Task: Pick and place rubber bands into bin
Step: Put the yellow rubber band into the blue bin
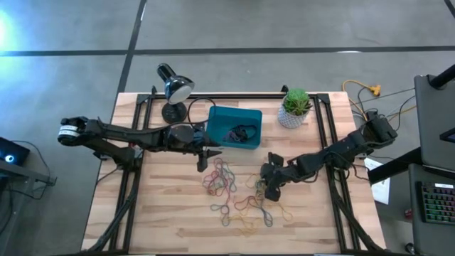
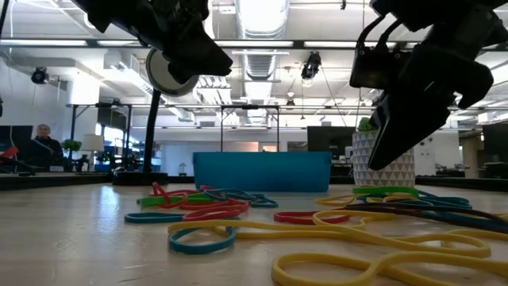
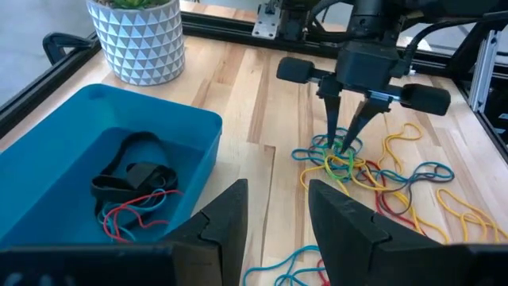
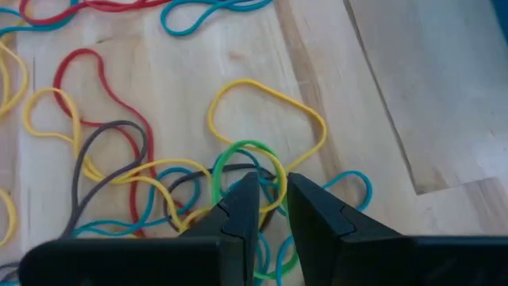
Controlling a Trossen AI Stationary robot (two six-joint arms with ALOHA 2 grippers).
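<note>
On the right half of the tabletop [image 1: 170,227], we see the right tool [image 1: 264,190] lowered into the tangle of rubber bands [image 1: 238,195], its fingers [image 3: 329,119] a narrow gap apart with their tips down among green, yellow and blue loops. Whether they pinch a band we cannot tell. The bands lie scattered across the middle of the wood, in front of the bin [image 1: 233,128]. The left tool [image 1: 205,158] hangs just beside the bin's front left corner, above bare wood, its fingers slightly apart and holding nothing. Inside the bin we see a few bands already lying, black, red and blue. On either side of the bin stand a desk lamp [image 1: 174,89] and a white plant pot [image 1: 291,115].
</note>
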